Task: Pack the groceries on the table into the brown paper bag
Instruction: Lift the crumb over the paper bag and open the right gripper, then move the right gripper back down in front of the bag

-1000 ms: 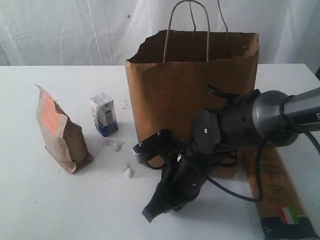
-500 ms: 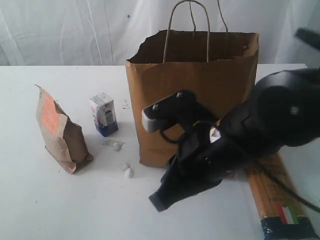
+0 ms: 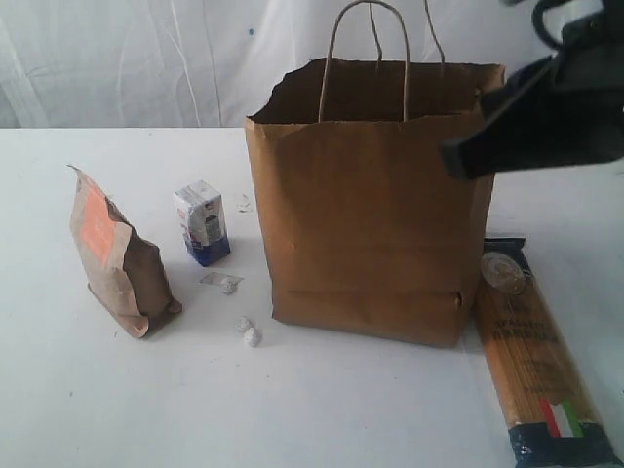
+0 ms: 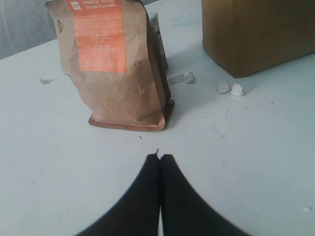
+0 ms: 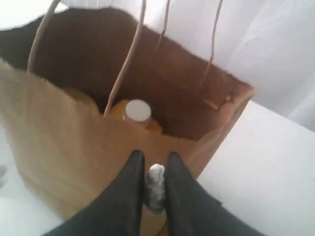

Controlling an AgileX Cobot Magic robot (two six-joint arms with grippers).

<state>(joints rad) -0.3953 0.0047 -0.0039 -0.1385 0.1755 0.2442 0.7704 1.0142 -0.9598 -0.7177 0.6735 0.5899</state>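
My right jaws pinch a small crumpled white lump [image 5: 156, 186] by the tall brown paper bag [image 5: 74, 147] rim (white-capped yellow bottle [image 5: 137, 111] inside); left jaws clenched over white tabletop [image 4: 49, 147].

Exterior: faces the brown paper bag [image 3: 370, 214] front-on, slightly above. Left wrist: low over the tabletop [image 4: 246, 147], near the pouch [image 4: 118, 64], bag's corner shared. Right wrist: close, down into the bag's mouth.
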